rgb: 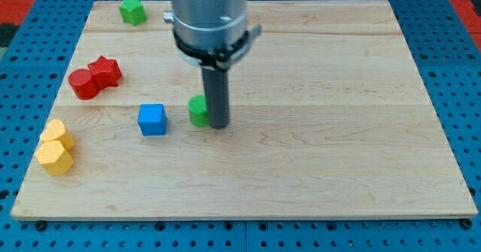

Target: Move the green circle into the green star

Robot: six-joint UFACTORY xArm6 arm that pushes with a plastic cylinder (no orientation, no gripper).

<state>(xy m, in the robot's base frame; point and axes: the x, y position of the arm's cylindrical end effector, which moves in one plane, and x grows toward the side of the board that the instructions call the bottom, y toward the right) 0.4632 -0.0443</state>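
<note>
The green circle (198, 111) lies near the middle of the wooden board (316, 154), partly hidden by my rod. My tip (218, 125) rests on the board right against the circle's right side. The green star (132, 10) sits near the board's top left corner, far up and to the left of the circle.
A blue cube (152, 119) sits just left of the green circle. A red circle (83, 83) and a red block (106, 71) touch each other at the left. Two yellow blocks (55, 148) sit at the left edge, lower down. The arm's grey body (207, 15) hangs over the top middle.
</note>
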